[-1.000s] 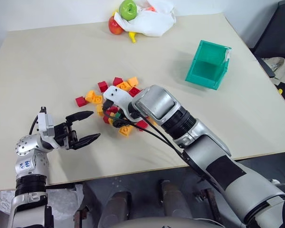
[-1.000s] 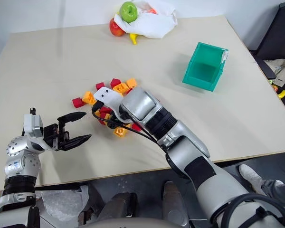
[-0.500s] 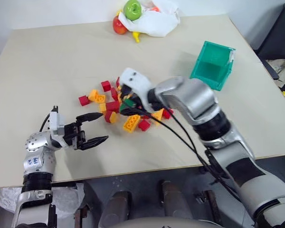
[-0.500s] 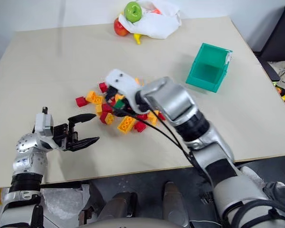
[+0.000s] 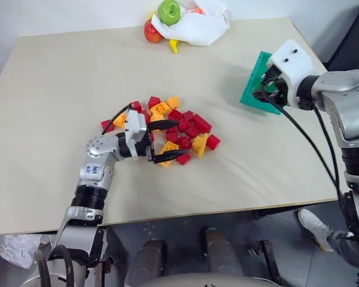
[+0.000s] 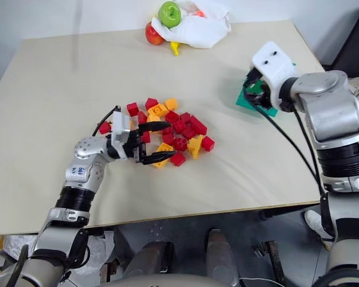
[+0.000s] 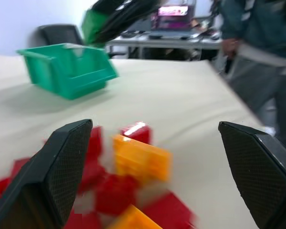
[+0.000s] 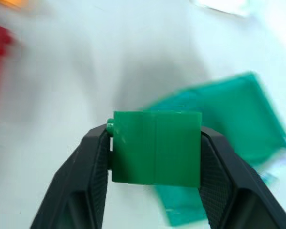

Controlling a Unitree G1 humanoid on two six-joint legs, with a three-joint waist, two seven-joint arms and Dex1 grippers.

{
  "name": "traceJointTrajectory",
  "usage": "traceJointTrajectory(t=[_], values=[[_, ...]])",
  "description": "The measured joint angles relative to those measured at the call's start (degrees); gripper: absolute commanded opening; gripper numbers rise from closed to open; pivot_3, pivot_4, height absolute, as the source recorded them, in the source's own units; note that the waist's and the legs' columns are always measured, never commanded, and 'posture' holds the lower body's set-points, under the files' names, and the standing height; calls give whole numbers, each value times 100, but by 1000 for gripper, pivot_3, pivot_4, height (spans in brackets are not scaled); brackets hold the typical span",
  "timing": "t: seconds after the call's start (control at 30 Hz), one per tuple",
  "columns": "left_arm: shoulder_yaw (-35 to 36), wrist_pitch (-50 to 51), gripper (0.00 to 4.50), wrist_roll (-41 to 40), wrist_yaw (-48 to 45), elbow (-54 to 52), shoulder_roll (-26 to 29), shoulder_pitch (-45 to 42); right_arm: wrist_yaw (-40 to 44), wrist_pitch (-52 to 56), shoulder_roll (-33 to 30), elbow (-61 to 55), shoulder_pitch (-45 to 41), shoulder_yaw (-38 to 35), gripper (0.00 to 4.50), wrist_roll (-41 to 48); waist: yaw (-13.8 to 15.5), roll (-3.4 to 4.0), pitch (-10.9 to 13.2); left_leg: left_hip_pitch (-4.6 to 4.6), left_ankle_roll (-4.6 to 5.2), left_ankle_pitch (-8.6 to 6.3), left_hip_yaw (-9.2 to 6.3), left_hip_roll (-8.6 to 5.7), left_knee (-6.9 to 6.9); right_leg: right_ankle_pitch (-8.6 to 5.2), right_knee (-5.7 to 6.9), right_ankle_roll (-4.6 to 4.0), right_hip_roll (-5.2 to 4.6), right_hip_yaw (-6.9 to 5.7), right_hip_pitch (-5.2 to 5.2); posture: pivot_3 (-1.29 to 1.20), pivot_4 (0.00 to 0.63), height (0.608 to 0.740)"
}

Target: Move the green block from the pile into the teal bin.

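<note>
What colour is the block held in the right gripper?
Green: the green block, seen best in the right wrist view.

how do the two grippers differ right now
The right gripper is shut on the green block; the left gripper is open and holds nothing. The right one is at the teal bin, off the table; the left one lies level at the pile of red and yellow bricks, pointing across it. Both have two black fingers.
</note>
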Motion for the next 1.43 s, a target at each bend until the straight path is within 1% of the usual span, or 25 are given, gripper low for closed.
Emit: traceJointTrajectory(t=[0.07, 0.13, 0.2, 0.3, 0.37, 0.4, 0.53, 0.63, 0.73, 0.8, 0.9, 0.97, 1.03, 1.07, 1.17, 1.23, 1.3, 1.37, 1.43], values=[[-97, -3, 4500, 179, 250, 147, -143, -168, -12, -593, 6, 517, 3, -69, 2086, -118, -6, 0, 1, 1, 2, -1, 8, 1, -1, 1, -3, 2, 0, 3, -1, 0, 150, 740], [-144, -8, 4500, 345, 547, 481, -373, -431, -36, -1256, 110, 1278, -108, -96, 2086, -232, 4, -4, 3, 0, 4, 1, 14, 0, 1, 3, -7, 6, -1, 2, 0, 0, 150, 740], [-153, -16, 4500, 542, 984, 997, -652, -869, -136, -2119, 426, 2461, -470, -195, 2086, -300, 2, -5, 7, -2, 10, 6, 20, -8, 5, 10, -15, 14, -5, 5, 1, 0, 150, 740], [-152, -36, 4500, 620, 1416, 1358, -1060, -1377, -326, -3083, 778, 3912, -1150, -331, 2086, -389, -4, -4, 9, -2, 12, 9, 16, -9, -8, 13, -24, 18, -7, 10, -1, 0, 150, 740], [-158, -71, 4500, 645, 1500, 1422, -1135, -1469, -458, -3492, 875, 4584, -1541, -388, 2829, -466, -21, -3, 9, -1, 12, 8, 13, -3, -17, 13, -32, 18, -4, 11, -2, 0, 150, 740], [-158, -79, 4500, 680, 1522, 1463, -1127, -1470, -567, -3688, 876, 4915, -1694, -432, 3120, -546, -19, -3, 9, -1, 12, 8, 12, -2, -21, 13, -35, 18, -4, 10, -4, 0, 150, 740], [-144, -14, 4500, 714, 1588, 1602, -1068, -1436, -694, -4087, 880, 5590, -1835, -489, 4434, -761, -7, -2, 10, -9, 14, 7, 9, -2, -17, 14, -43, 19, -9, 8, -5, 0, 150, 740], [-91, 151, 4500, 673, 1526, 1541, -1012, -1364, -617, -4199, 923, 5666, -1832, -506, 4476, -803, -6, -1, 10, -11, 14, 7, 8, -1, -12, 16, -41, 23, -10, 8, -5, 0, 150, 740], [117, 406, 4500, 403, 1388, 1347, -973, -1256, -311, -4210, 923, 5413, -1784, -563, 4476, -777, -11, -1, 11, -11, 14, 7, 8, 3, -8, 16, -38, 23, -8, 8, -5, 0, 150, 740], [247, 618, 4500, 121, 1112, 1038, -758, -1109, 89, -4181, 903, 4602, -1373, -700, 4476, -578, -20, -1, 10, -10, 11, 5, 6, 20, -8, 16, -39, 23, -1, 6, -4, 0, 150, 740], [586, 862, 4500, -288, 709, 610, -284, -793, 713, -3994, 827, 3239, -347, -885, 4476, -146, -7, 0, 10, -12, 8, 2, 2, 36, -1, 16, -37, 22, 1, -1, -3, 0, 150, 740], [714, 1151, 4500, -425, 606, 356, 96, -570, 1237, -3773, 688, 1967, 796, -1107, 4476, 357, 33, -1, 10, -17, 10, 1, -7, 30, 2, 16, -40, 23, -4, -9, 1, 0, 150, 740], [875, 1184, 4500, -455, 432, 191, 544, -225, 1782, -3617, 574, 1012, 1810, -1256, 4476, 871, 48, 0, 10, -17, 13, -4, -9, 28, 8, 16, -39, 23, -6, -12, 4, 0, 150, 740], [942, 1215, 4500, -465, 327, 153, 740, -58, 1995, -3507, 514, 656, 2283, -1350, 4476, 1099, 56, 0, 10, -17, 16, -5, -7, 24, 14, 16, -37, 23, -8, -10, 4, 0, 150, 740], [1019, 1358, 4500, -490, 14, 61, 1224, 345, 2383, -3332, 440, -138, 3140, -1674, 4476, 1642, 89, 3, 12, -17, 20, -8, -3, 21, 45, 23, -33, 29, -7, -3, 13, 0, 150, 740], [1132, 1271, 4500, -494, -193, 135, 1610, 645, 2595, -3414, 414, -465, 3645, -1872, 4476, 1880, 87, 2, 12, 16, 18, -11, -2, 38, 46, 29, -47, 19, 4, -7, 50, 0, 150, 740], [1398, 1119, 4500, -496, -348, 362, 1979, 938, 2727, -3649, 427, -485, 4067, -2065, 4476, 1991, 89, 4, 13, 49, 25, -17, 1, 44, 45, 30, -67, 15, 7, -9, 84, 0, 150, 740], [1519, 1060, 4500, -496, -406, 486, 2095, 1012, 2760, -3759, 448, -437, 4157, -2123, 4476, 2017, 122, 5, 14, 63, 29, -19, 7, 42, 52, 32, -66, 14, 3, -7, 97, 0, 150, 740], [1538, 1047, 4500, -531, -436, 481, 2098, 1013, 2738, -3839, 450, -442, 4156, -2140, 4476, 2024, 157, 4, 13, 67, 31, -21, 7, 43, 67, 37, -62, 14, 2, -8, 106, 0, 150, 740]])
